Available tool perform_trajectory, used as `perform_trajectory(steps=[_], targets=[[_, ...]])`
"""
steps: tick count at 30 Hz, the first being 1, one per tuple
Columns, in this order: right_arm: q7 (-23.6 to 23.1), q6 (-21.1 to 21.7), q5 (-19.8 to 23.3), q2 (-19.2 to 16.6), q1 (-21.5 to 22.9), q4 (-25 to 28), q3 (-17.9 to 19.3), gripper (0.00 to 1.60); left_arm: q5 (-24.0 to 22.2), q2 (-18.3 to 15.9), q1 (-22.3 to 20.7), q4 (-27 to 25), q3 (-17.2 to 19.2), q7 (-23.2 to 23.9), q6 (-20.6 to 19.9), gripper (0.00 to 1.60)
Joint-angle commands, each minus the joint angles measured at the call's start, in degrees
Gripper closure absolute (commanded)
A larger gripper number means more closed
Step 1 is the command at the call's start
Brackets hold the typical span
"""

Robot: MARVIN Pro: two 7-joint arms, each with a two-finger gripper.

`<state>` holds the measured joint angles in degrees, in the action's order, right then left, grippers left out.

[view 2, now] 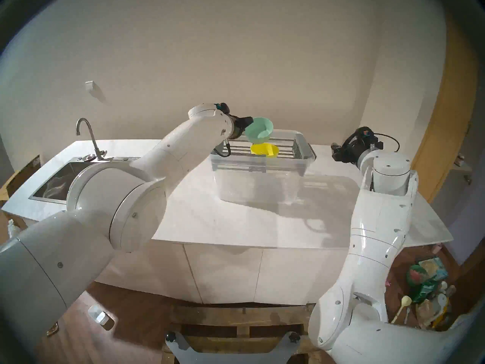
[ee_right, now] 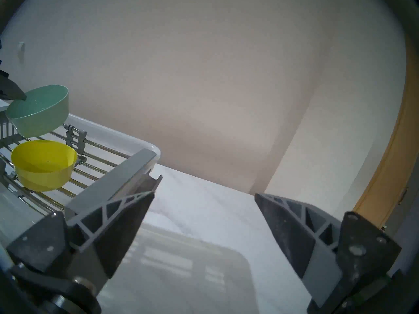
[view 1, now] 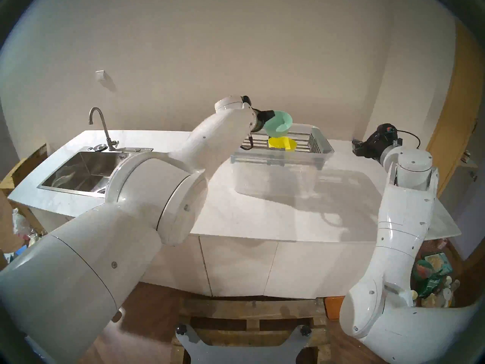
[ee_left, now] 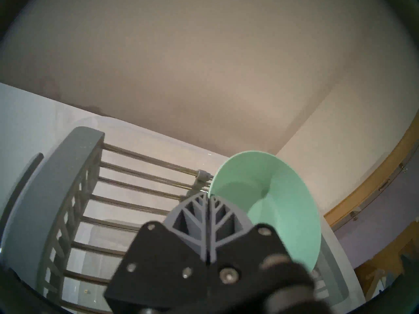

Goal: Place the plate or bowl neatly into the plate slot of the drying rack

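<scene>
We hold the green bowl [view 1: 278, 123] by its rim in our left gripper [ee_left: 207, 196], fingers clamped on it, with the rack [view 1: 299, 145] directly below and the yellow bowl [view 1: 282, 144] just beneath it — our right gripper [ee_right: 204, 195] waits well apart, fingers spread.

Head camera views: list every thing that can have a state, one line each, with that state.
Mint green plastic bowl: tilted, held in the air above the rack.
Yellow plastic bowl: upright on the rack's rods.
Steel-rod drying rack: resting across the clear plastic tub.
Left gripper: shut on the green bowl's rim.
Right gripper: open, empty.
Curved steel tap: no water running.
</scene>
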<state>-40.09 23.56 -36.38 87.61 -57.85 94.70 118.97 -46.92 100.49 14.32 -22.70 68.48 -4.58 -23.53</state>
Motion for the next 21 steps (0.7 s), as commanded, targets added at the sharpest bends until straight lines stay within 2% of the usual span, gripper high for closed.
perform_trajectory(steps=[1,21], targets=[[0.2,-0.6,0.4,-0.2,1.1,1.3,-0.1,0.00,0.2,1.9,-3.1,-1.1,-0.4,1.9,1.5,1.60],[0.2,-0.7,0.4,-0.2,1.1,1.3,-0.1,0.00,0.5,4.8,-4.6,4.2,-2.2,0.8,3.3,1.60]])
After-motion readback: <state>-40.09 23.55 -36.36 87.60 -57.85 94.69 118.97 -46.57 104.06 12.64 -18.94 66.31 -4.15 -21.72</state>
